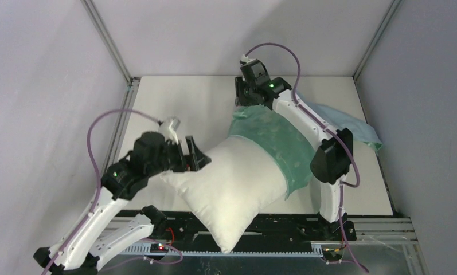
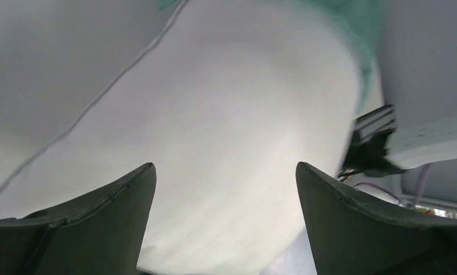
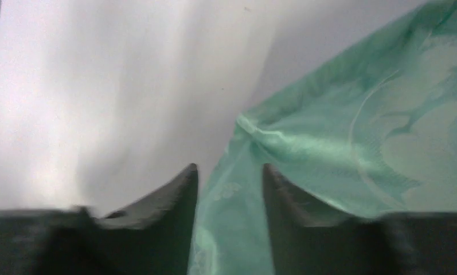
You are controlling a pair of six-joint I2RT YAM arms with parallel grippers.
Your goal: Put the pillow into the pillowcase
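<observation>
White stuffing shows over roughly half of the pillow, so the job looks about halfway done. Nearest the bases, at about 6 o'clock in the overhead view, the pillow's bare corner hangs over the near edge of the table and across the black mounting rail. This uncovered half runs up toward the middle of the table.

At about 9 o'clock, the left gripper sits just beside the pillow's bare left flank. Its wrist view shows the two dark fingers spread wide with the white fabric filling the space ahead of them and nothing pinched between them, so it holds nothing.

Farther in, from the centre toward 1 o'clock, the pillow's far half is already swallowed by the sea-green face of the pillowcase, whose open hem crosses the pillow on a diagonal. A loose light-blue part of the same cloth lies flat toward 2 o'clock, behind the right arm.

Farthest off, at about 12 o'clock, the right gripper stands over the closed far end of the case. In its wrist view the jaws are partly apart, with a fold of green cloth lying between the fingers; whether they grip it or are letting it go cannot be told.

What remains, judging by this, is drawing the hem down over the bare near half and bringing that overhanging corner inside.
</observation>
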